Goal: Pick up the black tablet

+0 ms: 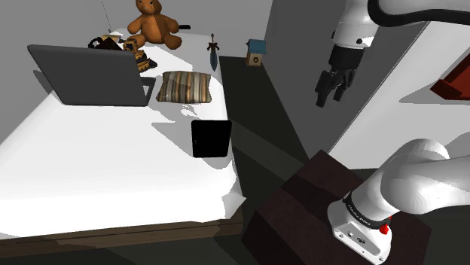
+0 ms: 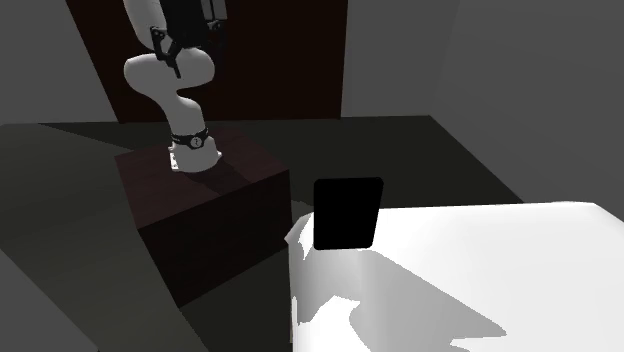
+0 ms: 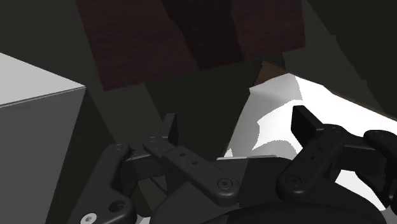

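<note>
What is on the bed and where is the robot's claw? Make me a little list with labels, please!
tablet: black, on the white bed, near the edge by the stand
claw: open, up in the air, apart from the tablet, holding nothing
laptop: grey, open, farther back
pillow: striped, beside the laptop
teddy bear: brown, at the far end

Bed with white cover: items found lying on it.
The bed (image 1: pixel 90 158) carried an open grey laptop (image 1: pixel 94 75) toward its far side, with a striped cushion (image 1: pixel 187 86) just beside it on the shoulder view's right. A brown teddy bear (image 1: pixel 154 22) sat at the far end, and a dark dagger (image 1: pixel 214 51) lay near it. The black tablet (image 1: pixel 210 138) lay apart, close to the bed's right edge in that view.
</note>
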Tool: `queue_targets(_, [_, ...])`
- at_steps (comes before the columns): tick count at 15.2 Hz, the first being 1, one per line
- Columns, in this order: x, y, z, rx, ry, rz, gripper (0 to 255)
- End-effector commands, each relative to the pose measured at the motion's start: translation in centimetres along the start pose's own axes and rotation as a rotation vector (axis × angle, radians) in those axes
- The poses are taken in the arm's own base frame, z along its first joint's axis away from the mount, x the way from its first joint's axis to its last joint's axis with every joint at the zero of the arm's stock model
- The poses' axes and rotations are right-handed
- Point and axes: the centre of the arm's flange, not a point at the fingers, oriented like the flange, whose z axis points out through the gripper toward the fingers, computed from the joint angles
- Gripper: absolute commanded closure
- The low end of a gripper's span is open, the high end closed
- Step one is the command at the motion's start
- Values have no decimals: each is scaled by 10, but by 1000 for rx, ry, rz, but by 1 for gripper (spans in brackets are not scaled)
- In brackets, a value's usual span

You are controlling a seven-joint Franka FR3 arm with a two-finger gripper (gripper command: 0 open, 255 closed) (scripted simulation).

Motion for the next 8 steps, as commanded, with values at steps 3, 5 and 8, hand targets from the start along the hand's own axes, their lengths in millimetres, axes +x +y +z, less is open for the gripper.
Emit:
queue_targets(3, [22,-2,12,-11,11,-77,0])
queue_targets(5, [43,-6,24,-22,21,-154,0])
queue_targets(8, [75,-15,42,-39,37,-270,0])
